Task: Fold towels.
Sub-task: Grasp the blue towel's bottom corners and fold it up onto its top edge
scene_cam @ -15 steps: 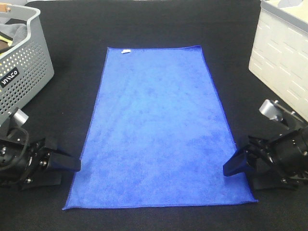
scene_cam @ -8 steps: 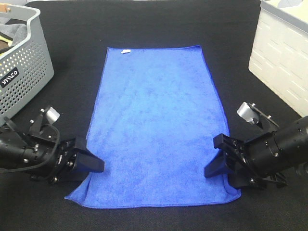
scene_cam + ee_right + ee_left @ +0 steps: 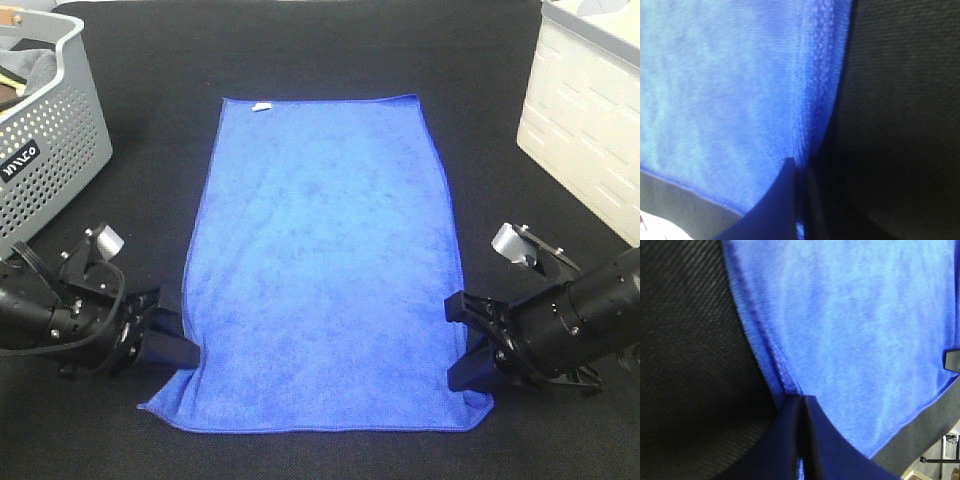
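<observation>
A blue towel (image 3: 325, 260) lies flat and lengthwise on the black table, with a small white tag at its far left corner. My left gripper (image 3: 183, 352) is shut on the towel's left edge near the front corner; the left wrist view shows the fingers (image 3: 790, 440) pinched together on the blue hem (image 3: 782, 375). My right gripper (image 3: 468, 362) is shut on the towel's right edge near the front corner; the right wrist view shows the fingers (image 3: 785, 200) closed on the hem (image 3: 812, 125). Both front corners are drawn slightly inward.
A grey perforated basket (image 3: 45, 150) with cloth inside stands at the far left. A white slatted crate (image 3: 590, 110) stands at the far right. Black table cloth (image 3: 320, 50) surrounds the towel.
Both grippers moved in from beside the towel to its side edges and closed on them. The front corners pulled inward and the front edge narrowed.
</observation>
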{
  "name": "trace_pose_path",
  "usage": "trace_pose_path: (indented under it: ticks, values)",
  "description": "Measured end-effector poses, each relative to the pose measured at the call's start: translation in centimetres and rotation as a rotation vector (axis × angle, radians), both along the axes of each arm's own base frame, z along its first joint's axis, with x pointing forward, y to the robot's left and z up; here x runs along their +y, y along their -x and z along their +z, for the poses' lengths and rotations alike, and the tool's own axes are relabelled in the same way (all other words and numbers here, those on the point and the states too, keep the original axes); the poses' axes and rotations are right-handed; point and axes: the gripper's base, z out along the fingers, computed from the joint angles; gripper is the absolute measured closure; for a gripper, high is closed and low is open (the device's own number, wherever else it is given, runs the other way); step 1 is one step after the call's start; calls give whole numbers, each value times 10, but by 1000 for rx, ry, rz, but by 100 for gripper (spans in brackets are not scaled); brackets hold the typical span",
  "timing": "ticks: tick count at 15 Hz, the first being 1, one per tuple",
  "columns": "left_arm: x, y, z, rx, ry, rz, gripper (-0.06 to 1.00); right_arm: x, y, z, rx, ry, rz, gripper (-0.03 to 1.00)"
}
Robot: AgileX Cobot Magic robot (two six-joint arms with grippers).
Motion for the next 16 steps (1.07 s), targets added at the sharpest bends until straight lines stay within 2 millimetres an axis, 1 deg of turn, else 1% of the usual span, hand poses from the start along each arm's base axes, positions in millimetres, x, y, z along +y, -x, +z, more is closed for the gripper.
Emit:
trace_pose_path:
  ticks: [2,3,5,6,7,10,12,13,15,16]
  values:
    - [0,1,9,-14,-6,-22,94,0,2,11,-15,-3,5,97]
    - [1,4,17,-7,-14,-45,94,-1,4,20,-24,1,14,97]
    - [3,13,26,10,-29,-65,94,-1,9,31,-14,-5,32,97]
    - [5,21,32,17,-38,-75,94,-1,13,36,-7,-7,34,97]
    - [5,21,32,17,-38,-75,94,-1,13,36,-7,-7,34,97]
    - [11,53,43,30,-44,-73,94,-5,34,39,20,7,37,97]
    - [14,74,49,36,-25,-75,94,-7,51,38,52,-2,34,97]
    - [15,89,52,52,-5,-79,94,-9,64,37,81,-7,28,97]
    - [18,104,50,72,-2,-76,94,-11,78,35,100,-9,29,97]
    - [18,107,50,76,-3,-76,94,-11,81,36,97,-10,29,97]
